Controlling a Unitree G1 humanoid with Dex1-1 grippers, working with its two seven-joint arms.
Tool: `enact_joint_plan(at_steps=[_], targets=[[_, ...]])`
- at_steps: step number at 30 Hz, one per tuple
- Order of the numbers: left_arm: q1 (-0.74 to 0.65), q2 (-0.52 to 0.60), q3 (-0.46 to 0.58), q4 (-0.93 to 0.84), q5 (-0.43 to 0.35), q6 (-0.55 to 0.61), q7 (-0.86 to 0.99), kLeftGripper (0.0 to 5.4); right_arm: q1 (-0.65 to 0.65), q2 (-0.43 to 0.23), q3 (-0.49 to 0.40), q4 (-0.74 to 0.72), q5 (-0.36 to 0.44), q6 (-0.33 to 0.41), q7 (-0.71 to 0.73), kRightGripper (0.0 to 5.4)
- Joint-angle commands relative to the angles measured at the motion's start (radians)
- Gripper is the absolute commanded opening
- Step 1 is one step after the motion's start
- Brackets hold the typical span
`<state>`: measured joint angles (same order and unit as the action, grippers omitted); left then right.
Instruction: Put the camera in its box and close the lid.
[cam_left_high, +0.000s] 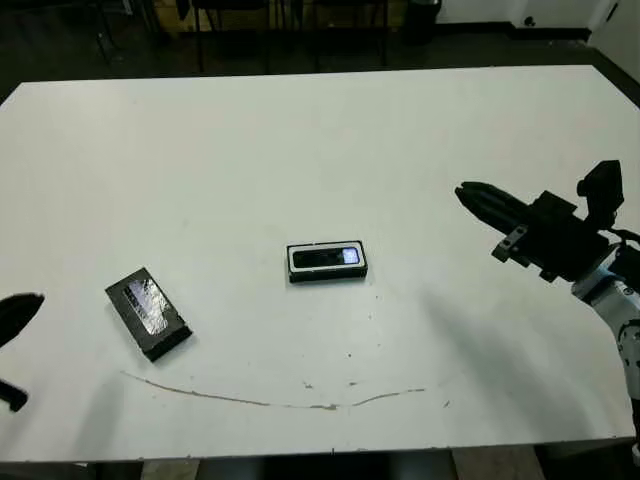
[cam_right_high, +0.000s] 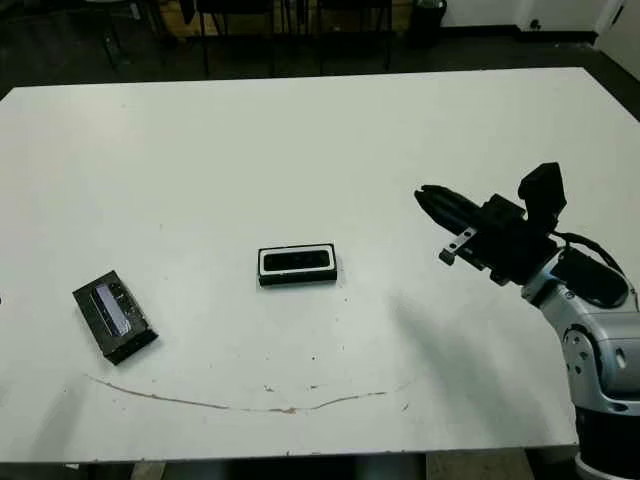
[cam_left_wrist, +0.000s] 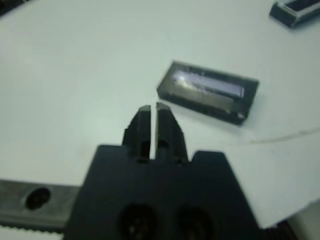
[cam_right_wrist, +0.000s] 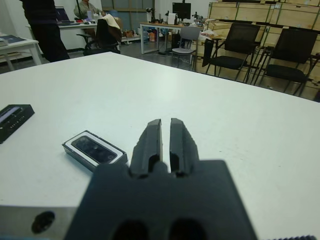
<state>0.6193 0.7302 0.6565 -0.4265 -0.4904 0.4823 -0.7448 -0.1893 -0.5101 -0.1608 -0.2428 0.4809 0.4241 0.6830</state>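
From the head views, the camera (cam_left_high: 327, 258) already lies inside the box (cam_left_high: 327, 263) at mid-desk (cam_left_high: 300, 140), the lid (cam_left_high: 148, 313) well apart toward the left, the right gripper (cam_right_high: 428, 196) hovering clear; lidding is the step in hand, I judge; at the left wrist, the left gripper (cam_left_wrist: 150, 110) has its jaws clenched and empty near the lid, so the jaws must part first; at the right wrist, jaws clenched, empty.
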Motion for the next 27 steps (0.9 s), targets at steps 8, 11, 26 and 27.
enact_joint_plan(at_steps=[8,11,26,27], targets=[[-0.089,0.028,-0.172,0.135,0.064,0.032,-0.058,0.0,0.014,-0.005,0.003,-0.016,-0.015,-0.009,-0.025,0.02],[-0.118,0.021,-0.222,0.195,0.063,0.002,-0.108,0.0,0.018,-0.005,0.004,-0.025,-0.01,0.002,-0.028,0.02],[-0.22,-0.006,-0.339,0.212,0.012,0.124,-0.104,0.0,0.038,-0.004,0.017,-0.055,-0.006,0.022,-0.051,0.02],[-0.222,-0.022,-0.335,0.196,0.018,0.126,-0.069,0.0,0.041,-0.006,0.019,-0.058,-0.009,0.023,-0.052,0.02]])
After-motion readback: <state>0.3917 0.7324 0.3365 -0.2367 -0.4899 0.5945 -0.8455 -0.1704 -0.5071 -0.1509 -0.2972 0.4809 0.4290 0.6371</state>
